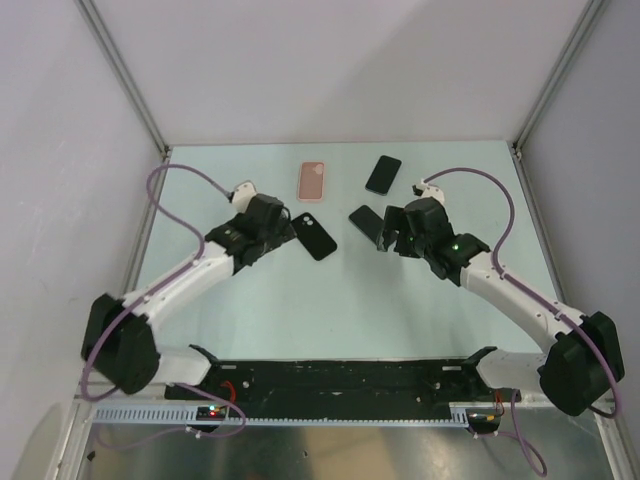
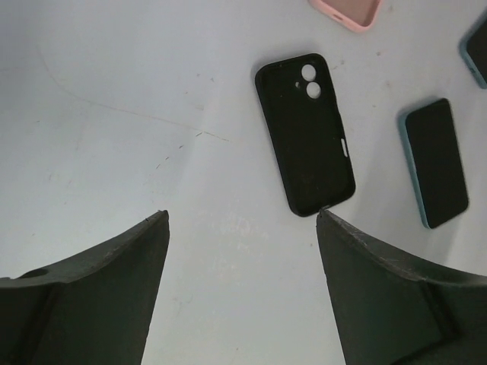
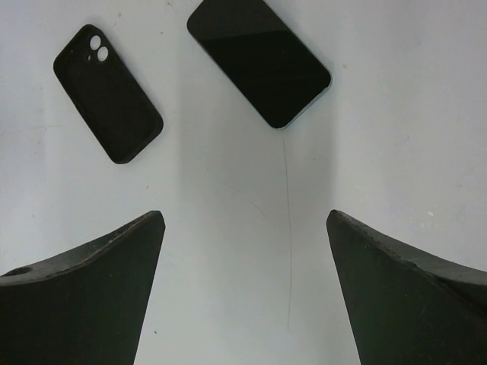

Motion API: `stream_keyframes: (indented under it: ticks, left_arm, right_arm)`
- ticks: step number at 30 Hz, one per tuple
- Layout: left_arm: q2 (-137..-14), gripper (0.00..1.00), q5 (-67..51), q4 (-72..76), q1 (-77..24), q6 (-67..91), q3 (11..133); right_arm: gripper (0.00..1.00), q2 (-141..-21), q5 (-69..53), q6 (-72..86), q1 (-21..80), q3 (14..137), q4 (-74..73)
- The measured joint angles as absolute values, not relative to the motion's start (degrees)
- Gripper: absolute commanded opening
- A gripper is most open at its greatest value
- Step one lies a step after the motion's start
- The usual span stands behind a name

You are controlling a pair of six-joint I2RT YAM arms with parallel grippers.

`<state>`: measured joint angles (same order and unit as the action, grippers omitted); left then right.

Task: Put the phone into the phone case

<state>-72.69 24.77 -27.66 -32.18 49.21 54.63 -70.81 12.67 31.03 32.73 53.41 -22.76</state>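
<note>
A black phone case (image 1: pixel 315 236) with two camera holes lies flat on the table between the arms. It shows in the left wrist view (image 2: pixel 304 133) and the right wrist view (image 3: pixel 108 93). A dark phone (image 1: pixel 364 220) lies screen up just right of it, also seen from the left wrist (image 2: pixel 435 162) and the right wrist (image 3: pixel 259 61). My left gripper (image 1: pixel 286 228) (image 2: pixel 242 217) is open and empty, its fingertips well above the table, left of the case. My right gripper (image 1: pixel 386 236) (image 3: pixel 245 217) is open and empty, just short of the phone.
A pink phone case (image 1: pixel 313 180) lies further back, its edge visible in the left wrist view (image 2: pixel 346 11). A second dark phone (image 1: pixel 383 175) lies at the back right of it. White walls enclose the table on three sides.
</note>
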Motion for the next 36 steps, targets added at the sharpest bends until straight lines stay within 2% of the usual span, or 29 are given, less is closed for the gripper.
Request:
stream_keyframes:
  ticks: [4, 13, 17, 23, 25, 28, 29, 36]
  left_arm:
    - [-82.17, 0.74, 24.86, -27.88, -32.05, 50.98, 59.55]
    - [-103.15, 0.49, 23.33, -27.62, -31.59, 52.10, 71.64]
    - [-108.68, 0.44, 21.65, -27.64, -31.46, 52.29, 73.78]
    - [-111.59, 0.35, 19.99, -27.73, -31.42, 53.15, 74.17]
    - [-112.01, 0.28, 19.38, -27.77, -31.38, 53.63, 74.72]
    - [-112.29, 0.08, 18.70, -27.31, -31.35, 54.61, 74.85]
    - [-112.29, 0.04, 18.57, -27.16, -31.35, 55.05, 74.85]
    - [-107.55, 0.00, 17.12, -24.01, -31.29, 58.72, 67.90]
  right_arm:
    - [0.94, -69.91, 12.75, 31.03, 32.05, 53.41, -23.77]
    - [0.93, -68.29, 12.80, 30.98, 31.57, 53.41, -25.89]
    - [0.93, -68.20, 12.78, 30.98, 31.57, 53.41, -26.33]
    - [0.93, -68.03, 12.73, 30.96, 31.46, 53.41, -26.33]
    - [0.93, -68.03, 12.58, 30.96, 31.46, 53.41, -26.33]
    - [0.93, -68.03, 12.34, 30.98, 31.46, 53.41, -26.30]
    - [0.93, -68.03, 12.27, 30.98, 31.46, 53.41, -26.26]
    - [0.96, -70.26, 9.47, 29.23, 30.85, 53.41, -23.05]
